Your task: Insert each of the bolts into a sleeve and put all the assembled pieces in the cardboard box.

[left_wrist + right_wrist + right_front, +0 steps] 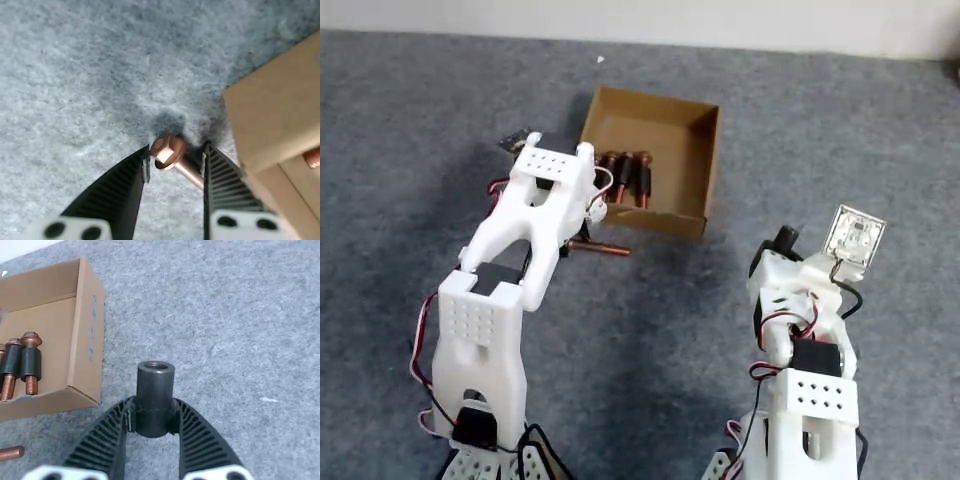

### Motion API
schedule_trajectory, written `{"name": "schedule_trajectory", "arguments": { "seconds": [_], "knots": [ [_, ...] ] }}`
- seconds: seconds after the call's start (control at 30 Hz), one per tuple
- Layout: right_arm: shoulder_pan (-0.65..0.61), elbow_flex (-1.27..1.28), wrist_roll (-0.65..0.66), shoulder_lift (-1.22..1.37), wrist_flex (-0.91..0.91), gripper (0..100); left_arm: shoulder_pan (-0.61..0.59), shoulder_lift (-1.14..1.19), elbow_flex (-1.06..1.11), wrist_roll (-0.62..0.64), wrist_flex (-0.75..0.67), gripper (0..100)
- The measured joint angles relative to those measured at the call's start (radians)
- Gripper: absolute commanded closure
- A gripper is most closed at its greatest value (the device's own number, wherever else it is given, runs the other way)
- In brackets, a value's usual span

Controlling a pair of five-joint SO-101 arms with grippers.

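- Open-topped brown cardboard box (712, 165): stands on the grey carpeted table surface (670, 340). All positions below are given relative to it.
- Assembled pieces (625, 178): four copper bolts, each fitted through a black sleeve, lie side by side on the box floor against its near wall. The right wrist view shows two of them (30, 362) in full, heads pointing away from that wall.
- Loose copper-coloured bolt with a flanged hexagonal head (167, 150): lies outside the box, on the carpet just beside the near wall and close to its left corner. In the high view its shank (605, 248) runs along that wall.
- Left gripper (175, 156): placed over the loose bolt, beside the box's left near corner (275, 115). Jaws stand apart, with the bolt head between them; the shank passes under one ribbed black finger (220, 185). No clamping is evident.
- Black cylindrical metal sleeve (155, 390): held off the carpet to the right of the box and nearer the arm bases, well apart from the box wall (85, 340). Its open bore faces away from the wrist.
- Right gripper (153, 410): closed on the lower half of the black sleeve, with both fingers pressed against its sides.
- White left arm (535, 215): extends to the box's left near corner.
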Motion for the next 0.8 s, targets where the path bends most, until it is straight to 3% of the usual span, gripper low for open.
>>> {"name": "schedule_trajectory", "arguments": {
  "seconds": [0.17,0.53,0.8],
  "knots": [
    [0.000,0.000,0.000,0.000,0.000,99.3,-0.015,0.002,0.000,-0.071,0.011,99],
    [0.000,0.000,0.000,0.000,0.000,99.3,-0.015,0.011,-0.002,-0.140,0.038,99],
    [0.000,0.000,0.000,0.000,0.000,99.3,-0.051,0.021,-0.160,-0.298,0.224,99]
  ]
}}
